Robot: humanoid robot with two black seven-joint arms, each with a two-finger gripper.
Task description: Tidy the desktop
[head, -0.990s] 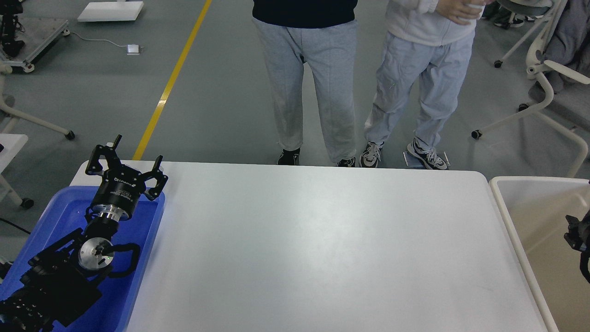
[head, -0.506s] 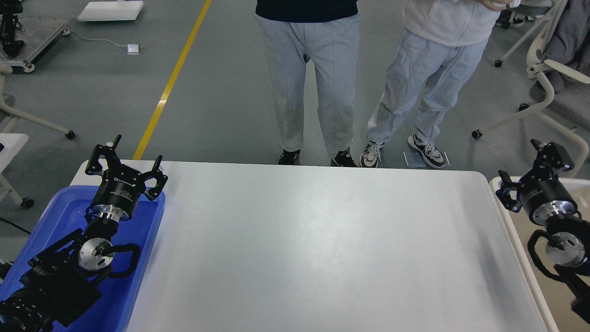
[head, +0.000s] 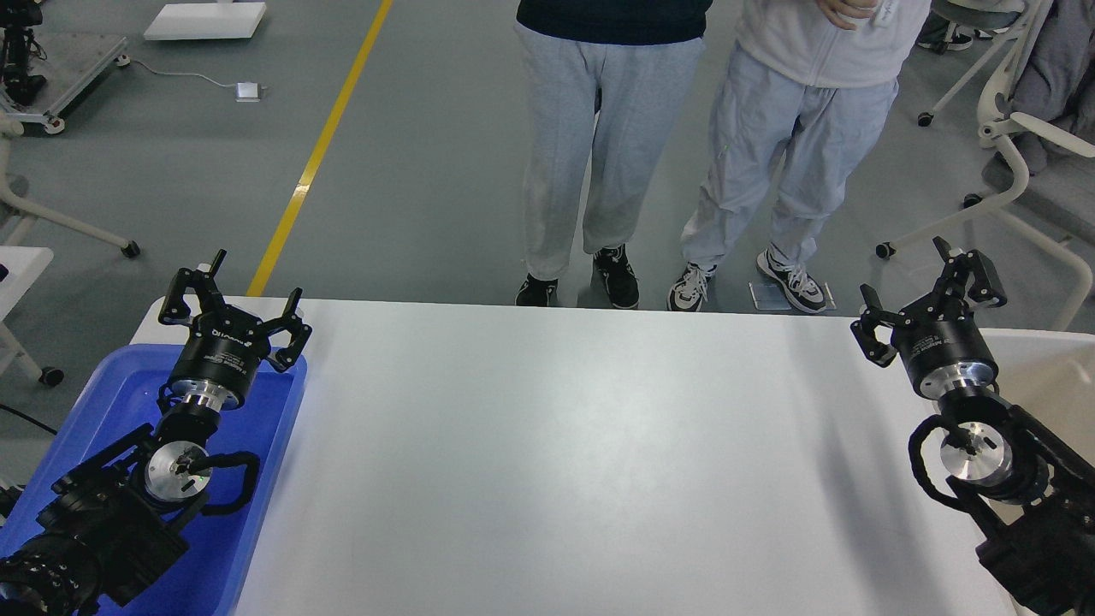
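The desktop is a wide plain white tabletop with rounded corners, and nothing lies on its visible surface. My left gripper is open and empty, held above the far end of the blue tray at the desktop's left edge. My right gripper is open and empty, held above the desktop's far right corner beside the beige-white bin.
Two people in grey trousers stand just beyond the desktop's far edge. A yellow floor line runs at the back left. Office chairs stand at the back right. A white table corner is at the far left.
My right arm has risen into view from the bin and moved left and up over the desktop's right corner. The two people have shifted their feet. My left arm has not moved.
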